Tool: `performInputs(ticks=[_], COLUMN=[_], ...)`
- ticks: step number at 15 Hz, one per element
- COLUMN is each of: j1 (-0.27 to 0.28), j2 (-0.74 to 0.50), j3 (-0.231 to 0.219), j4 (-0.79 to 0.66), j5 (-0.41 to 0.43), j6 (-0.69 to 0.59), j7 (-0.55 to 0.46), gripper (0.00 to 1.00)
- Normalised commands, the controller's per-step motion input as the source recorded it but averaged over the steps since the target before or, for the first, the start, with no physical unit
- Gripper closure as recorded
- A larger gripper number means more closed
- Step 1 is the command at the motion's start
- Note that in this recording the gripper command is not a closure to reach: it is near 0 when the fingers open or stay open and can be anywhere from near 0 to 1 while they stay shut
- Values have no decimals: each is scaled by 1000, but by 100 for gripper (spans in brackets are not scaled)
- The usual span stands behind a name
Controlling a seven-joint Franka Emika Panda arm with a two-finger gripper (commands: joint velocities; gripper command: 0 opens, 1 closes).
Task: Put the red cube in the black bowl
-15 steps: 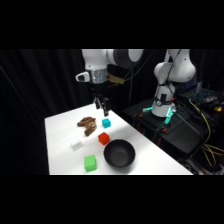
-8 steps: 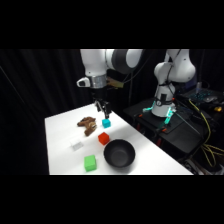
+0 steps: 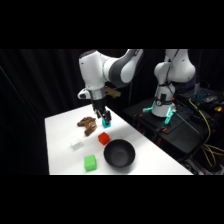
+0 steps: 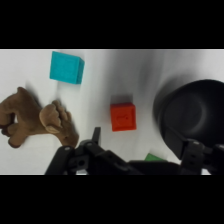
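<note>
black bowl (image 4: 192, 120) — cut by right edge, green cube (image 4: 157, 158) — mostly hidden

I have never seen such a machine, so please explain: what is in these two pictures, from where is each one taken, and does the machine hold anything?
The white machine is a robot arm. At its end sits a gripper, a two-finger clamp.

The side view comes from a fixed camera beside the white table. The wrist view comes from a camera on the arm itself, looking down past the gripper's black parts.

On the table lie a red cube, a black bowl, a green cube, a cyan cube, a brown lumpy object and a small white thing.

The gripper hangs above the table near the red cube. Nothing appears held; the red cube lies free on the table.
</note>
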Motion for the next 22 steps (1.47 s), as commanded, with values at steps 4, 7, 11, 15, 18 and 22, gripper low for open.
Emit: performInputs(ticks=[4, 7, 11, 15, 18, 22], j1=[-142, -195, -180, -136, -140, -175], j2=[159, 129, 125, 158, 145, 97], j3=[88, 125, 161, 173, 153, 138], j4=[118, 75, -6, -51, -54, -65], j5=[197, 283, 295, 230, 150, 105], j6=[200, 213, 259, 313, 303, 267], j7=[-414, -418, -376, -278, -226, -216], gripper=[0, 0, 0, 0, 0, 0])
